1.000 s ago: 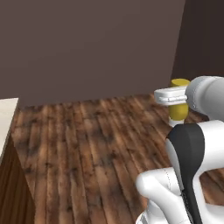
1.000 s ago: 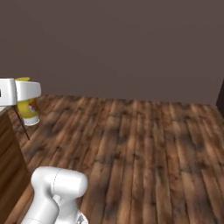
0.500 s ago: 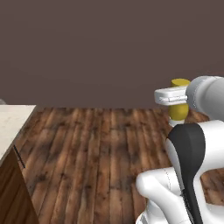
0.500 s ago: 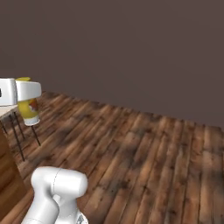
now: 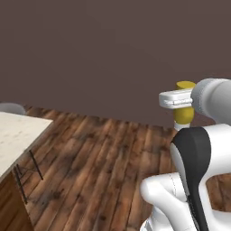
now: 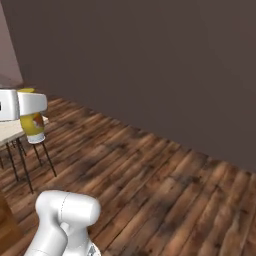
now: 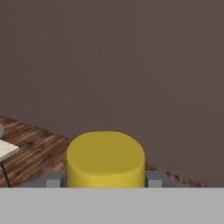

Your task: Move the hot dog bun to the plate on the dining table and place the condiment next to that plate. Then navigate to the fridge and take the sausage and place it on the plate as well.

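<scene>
The condiment point(image 5: 184, 116) is a yellow bottle with a small label, held upright in the air. My gripper point(image 5: 182, 104) is shut on it just below its yellow top end, high above the wooden floor. From the right base view the condiment point(image 6: 34, 128) hangs under the white hand, gripper point(image 6: 26, 107), in front of the table's edge. Looking along the hand, the condiment's point(image 7: 106, 159) round yellow top sits between the two fingertips of the gripper point(image 7: 104, 182). The light-topped dining table point(image 5: 18, 131) stands at the left. The plate, hot dog bun, sausage and fridge are out of view.
A dark plain wall point(image 5: 103, 58) runs across the back. Brown plank floor point(image 6: 150, 185) lies open ahead. The table's thin dark legs point(image 6: 48, 159) reach the floor at the left. A grey chair back point(image 5: 11, 108) shows behind the table.
The whole picture has shifted, so the base has turned: the dining table has slid further into view at the left. The bottle stays in the gripper as before.
</scene>
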Motion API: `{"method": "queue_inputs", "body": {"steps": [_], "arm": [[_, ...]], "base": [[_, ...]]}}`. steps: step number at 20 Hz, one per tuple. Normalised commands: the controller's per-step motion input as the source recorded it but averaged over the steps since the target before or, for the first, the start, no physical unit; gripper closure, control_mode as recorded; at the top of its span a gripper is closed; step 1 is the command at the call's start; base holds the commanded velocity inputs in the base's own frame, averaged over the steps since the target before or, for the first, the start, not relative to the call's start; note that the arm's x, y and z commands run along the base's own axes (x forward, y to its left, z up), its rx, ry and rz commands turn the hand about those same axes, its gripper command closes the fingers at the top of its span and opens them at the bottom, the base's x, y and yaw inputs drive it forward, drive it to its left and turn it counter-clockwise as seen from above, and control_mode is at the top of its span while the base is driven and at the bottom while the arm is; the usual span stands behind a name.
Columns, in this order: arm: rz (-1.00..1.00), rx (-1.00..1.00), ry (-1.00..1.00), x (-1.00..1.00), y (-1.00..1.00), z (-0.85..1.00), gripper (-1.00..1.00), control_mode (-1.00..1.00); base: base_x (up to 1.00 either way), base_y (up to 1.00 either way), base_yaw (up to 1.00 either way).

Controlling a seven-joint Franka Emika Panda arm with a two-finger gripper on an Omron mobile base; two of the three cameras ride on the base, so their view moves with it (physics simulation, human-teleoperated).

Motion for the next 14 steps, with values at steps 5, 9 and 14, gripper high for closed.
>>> {"method": "queue_inputs", "body": {"steps": [5,9,14], "arm": [[0.0,0.0,0.0,0.0,0.0,0.0,1.0,1.0],[0.0,0.0,0.0,0.0,0.0,0.0,1.0,1.0],[0.0,0.0,0.0,0.0,0.0,0.0,1.0,1.0]], "base": [[1.0,-0.62,0.43],[1.0,-0.64,0.42],[0.96,-0.7,0.41]]}}
